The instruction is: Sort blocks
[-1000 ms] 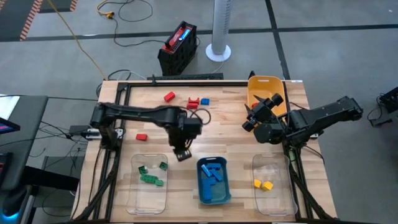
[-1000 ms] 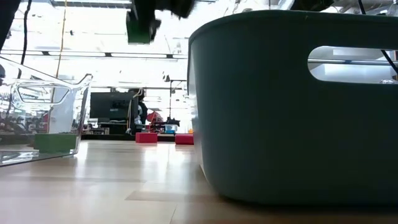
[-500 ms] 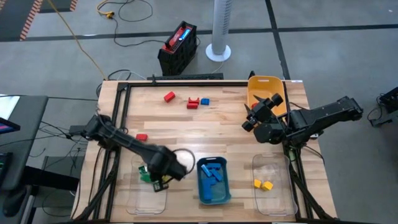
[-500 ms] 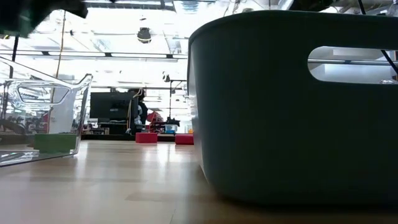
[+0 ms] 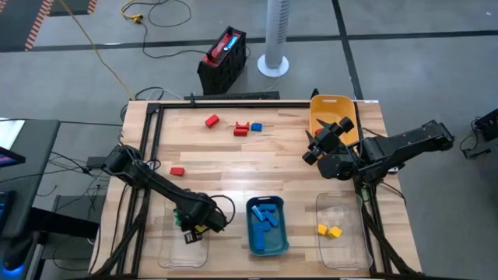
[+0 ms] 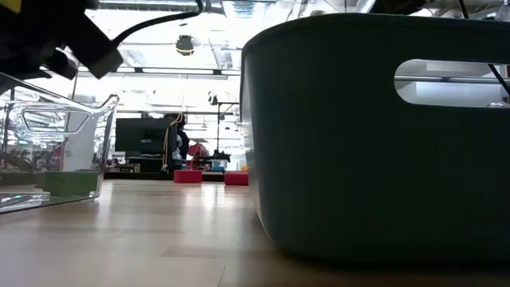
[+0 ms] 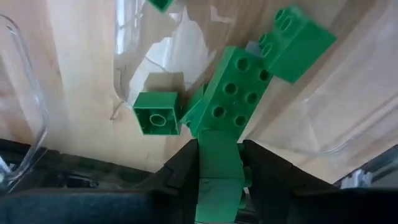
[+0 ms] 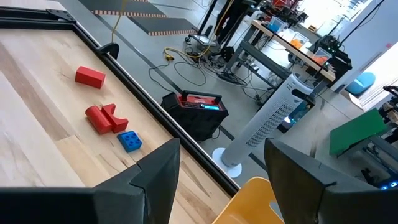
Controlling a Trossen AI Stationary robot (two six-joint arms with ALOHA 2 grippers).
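I have the left gripper (image 5: pixel 189 231) down over the clear bin (image 5: pixel 184 250) that sits left of the blue bin (image 5: pixel 268 226) at the near edge of the tabletop (image 5: pixel 272 159). Its jaws are around a green block (image 7: pixel 217 171), seen in the left wrist view hanging just above the green blocks (image 7: pixel 236 93) already lying in that bin. The grip looks light, and I cannot tell whether it has started to let go.

My worry here is the drop. The held block is close over a long green brick and a small square one (image 7: pixel 157 112); if I release from this spot it may land on them, bounce, and tip over the clear wall onto the tabletop. If I lower further, the jaws could push the pile or nudge the light bin sideways toward the blue bin.

The right gripper (image 5: pixel 319 148) waits beside the yellow bin (image 5: pixel 333 107), well right of the blue bin, jaws released and empty. Behind the blue bin, at the far side, red blocks (image 5: pixel 212 120) and one blue block (image 5: pixel 257 126) are still unsorted, and a red block (image 5: pixel 177 171) lies nearer the left arm. Two yellow blocks (image 5: pixel 329 230) rest in the clear bin right of the blue bin.
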